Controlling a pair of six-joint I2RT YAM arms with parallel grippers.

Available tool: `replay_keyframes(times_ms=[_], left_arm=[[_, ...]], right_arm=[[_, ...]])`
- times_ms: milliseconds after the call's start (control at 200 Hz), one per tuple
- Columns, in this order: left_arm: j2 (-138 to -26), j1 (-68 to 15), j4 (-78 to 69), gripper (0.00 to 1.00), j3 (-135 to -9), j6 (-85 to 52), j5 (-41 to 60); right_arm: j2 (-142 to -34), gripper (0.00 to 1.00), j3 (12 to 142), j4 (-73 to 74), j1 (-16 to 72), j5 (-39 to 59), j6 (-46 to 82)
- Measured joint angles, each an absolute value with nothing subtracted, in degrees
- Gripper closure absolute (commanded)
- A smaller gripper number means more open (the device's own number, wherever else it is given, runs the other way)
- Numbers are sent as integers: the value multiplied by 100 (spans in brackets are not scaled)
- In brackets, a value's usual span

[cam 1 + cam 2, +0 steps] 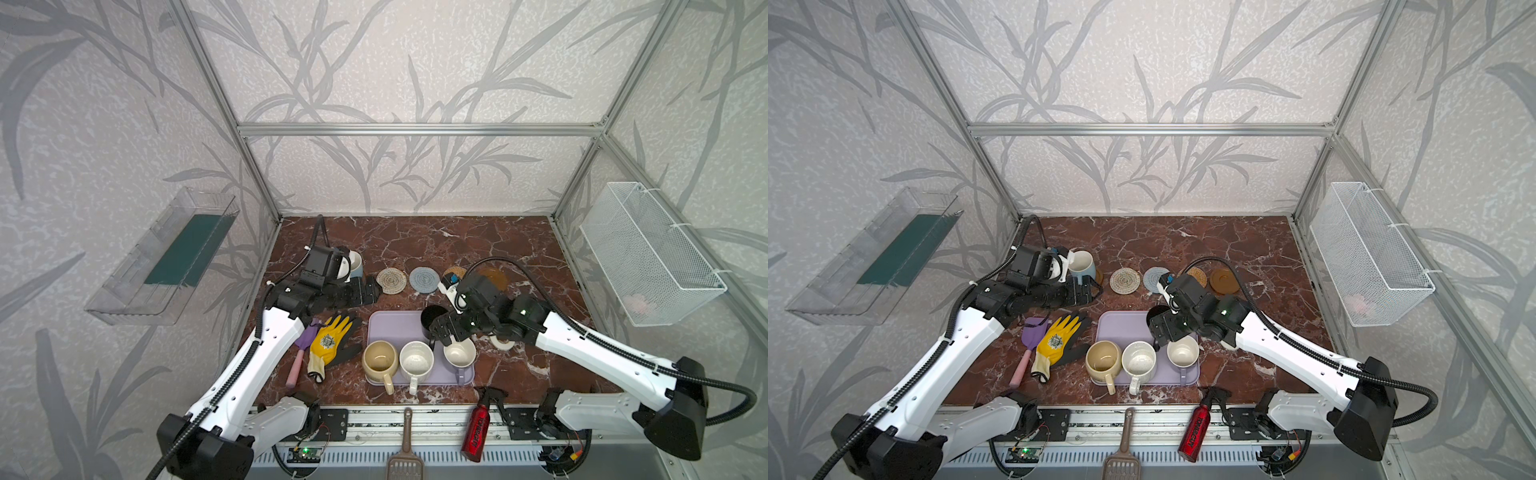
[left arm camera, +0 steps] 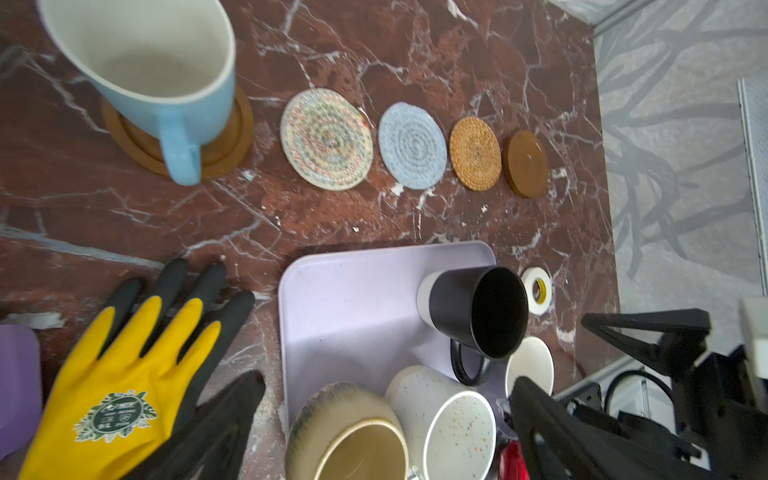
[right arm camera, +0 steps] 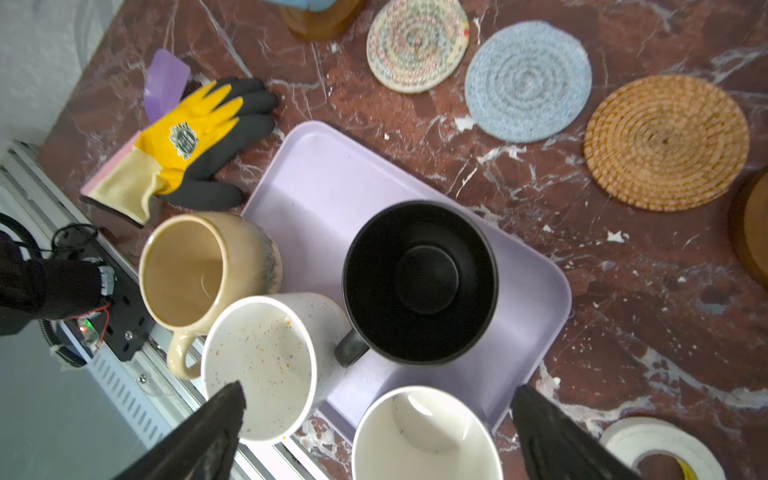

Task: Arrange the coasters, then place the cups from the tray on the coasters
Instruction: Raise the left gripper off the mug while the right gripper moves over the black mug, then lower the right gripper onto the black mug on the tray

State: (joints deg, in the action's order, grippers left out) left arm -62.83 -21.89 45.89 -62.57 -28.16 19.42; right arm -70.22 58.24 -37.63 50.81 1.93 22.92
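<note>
At the far left, the blue mug stood on a brown coaster with its handle toward the front. The left gripper hung just beside it on the near side, its jaws wide apart and holding nothing.

To the right, in the same row, lay the cream coaster, the grey-blue coaster, the rattan coaster and a second brown coaster, all bare. In both top views the right arm hid part of the rattan one.

Nearer the front, a yellow glove lay left of the lavender tray. On the tray stood the yellow mug and the speckled mug. The black mug stood farther back, and the white-lined mug was at the front right corner. The right gripper hung over the tray between those last two mugs, its jaws spread wide and gripping nothing.
</note>
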Motion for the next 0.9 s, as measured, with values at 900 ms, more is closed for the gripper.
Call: replay_keyframes(times_ms=[900], left_arm=[[-6807, -3291, 3682, 5, -5518, -3520, 1894]], right_arm=[[-7985, 24, 5422, -3173, 5325, -235, 3065]])
